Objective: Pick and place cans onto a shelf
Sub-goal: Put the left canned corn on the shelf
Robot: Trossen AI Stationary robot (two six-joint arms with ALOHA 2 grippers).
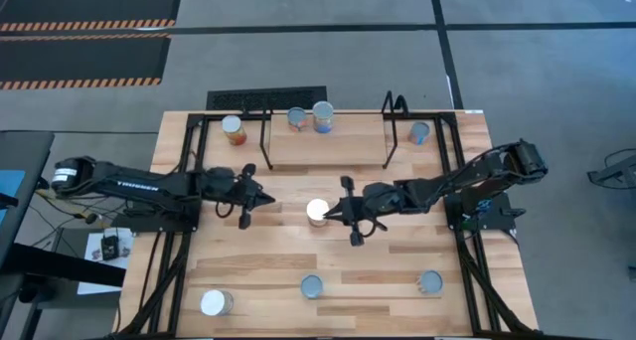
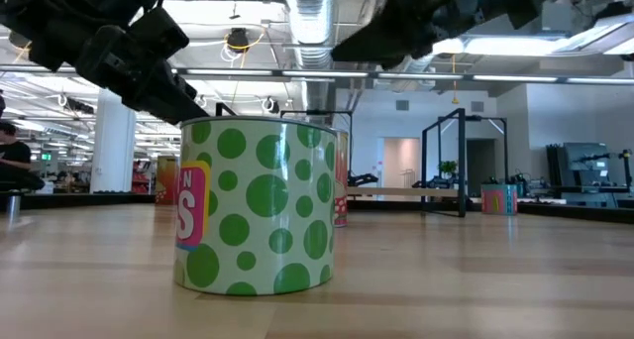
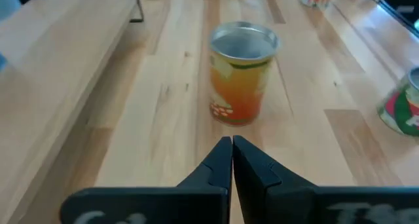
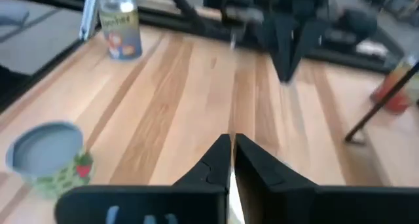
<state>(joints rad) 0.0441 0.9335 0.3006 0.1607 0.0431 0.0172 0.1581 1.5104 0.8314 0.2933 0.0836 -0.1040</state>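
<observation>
Table (image 1: 397, 270): pale wood planks, long seams, matte.
Shelf (image 1: 328, 146): light-wood slab at 12 o'clock on the table, thin black rod uprights at both ends.
Cans on and beside the shelf: orange can (image 1: 234, 129) on the table left of it, two more (image 1: 297, 118) (image 1: 322, 115) touching on the slab, one blue-grey top (image 1: 420, 132) on the table towards 1 o'clock.
Centre can (image 1: 317, 212): short cylinder, top bright white from above; silvery lid, orange label in the left wrist view (image 3: 242, 73).
Near-edge cans: white top (image 1: 215, 302) at 7 o'clock, grey tops at 6 (image 1: 312, 286) and 5 (image 1: 430, 281).
Green-dotted can (image 2: 260, 208): fills the low view, label cut off at "S".
Left gripper (image 1: 250, 199): at 9 o'clock of the centre can, apart from it; jaws pressed together, holding nothing.
Right gripper (image 1: 338, 213): just beside that can at 3 o'clock; jaws slightly open, empty; contact cannot be told.
</observation>
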